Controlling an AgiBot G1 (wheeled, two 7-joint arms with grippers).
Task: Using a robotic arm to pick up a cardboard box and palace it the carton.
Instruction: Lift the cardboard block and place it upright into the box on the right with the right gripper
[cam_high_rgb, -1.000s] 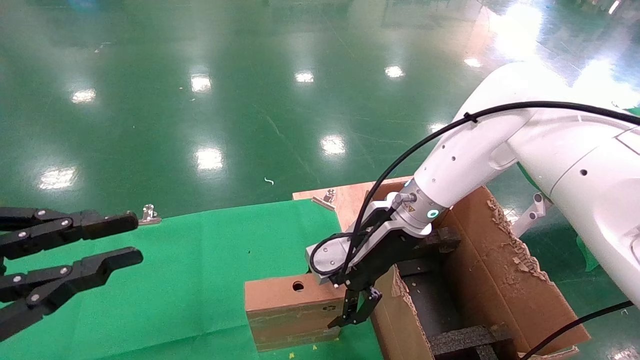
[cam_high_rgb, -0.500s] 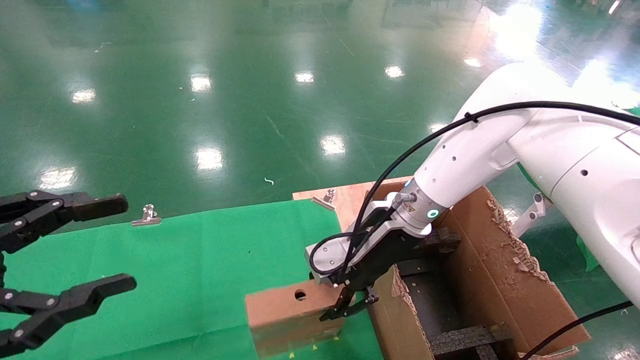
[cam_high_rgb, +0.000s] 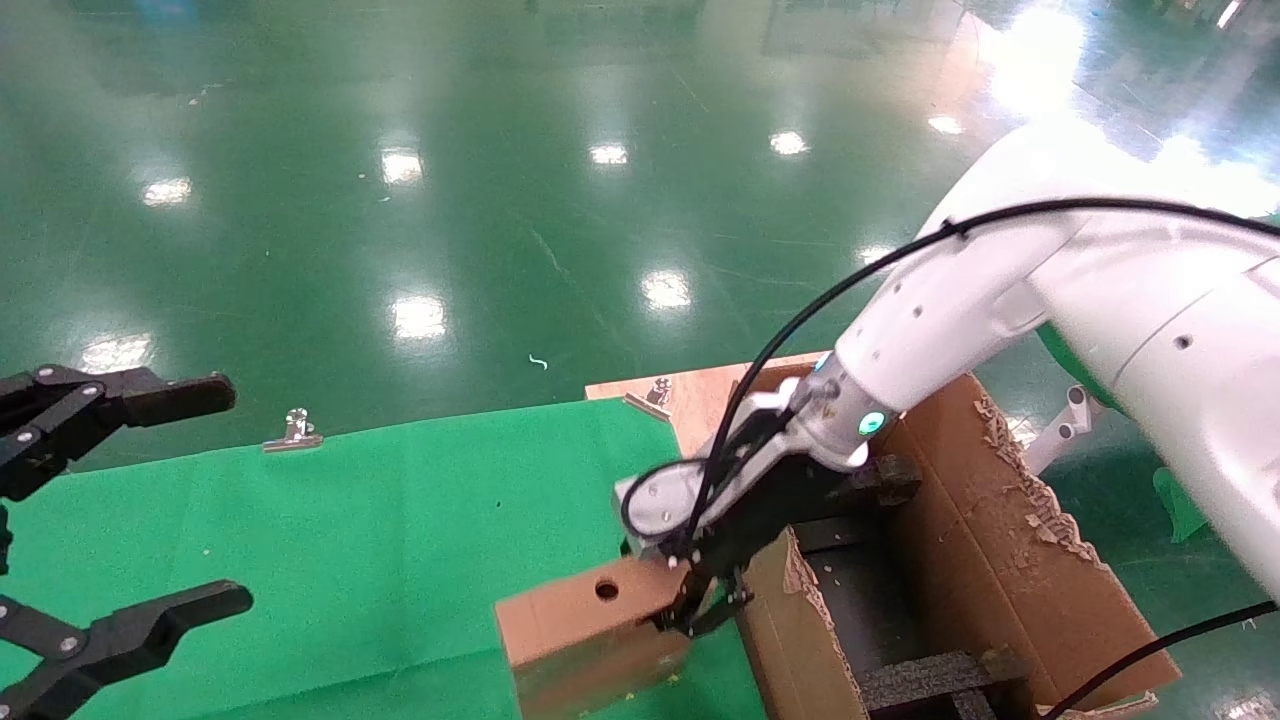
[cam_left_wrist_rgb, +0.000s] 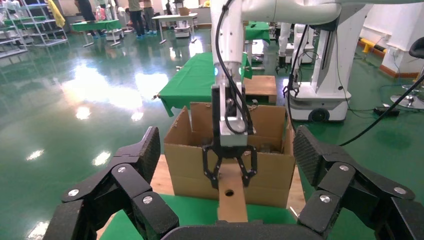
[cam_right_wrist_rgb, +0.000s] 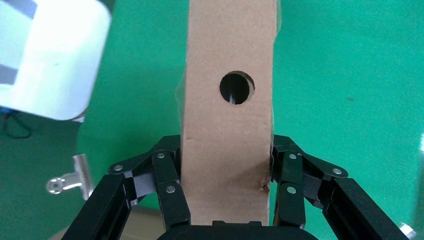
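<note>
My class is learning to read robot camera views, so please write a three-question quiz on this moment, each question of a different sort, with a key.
1. True or false: the right gripper is shut on the cardboard box.
2. Multiple choice: where is the box's round hole?
A. on a narrow face of the box, clear of the fingers
B. hidden under the fingers
C. on the carton
3. Fill in: the left gripper hangs over the green cloth with its fingers ____.

Key:
1. True: fingers press both sides of the box.
2. A.
3. Open; it holds nothing.
</note>
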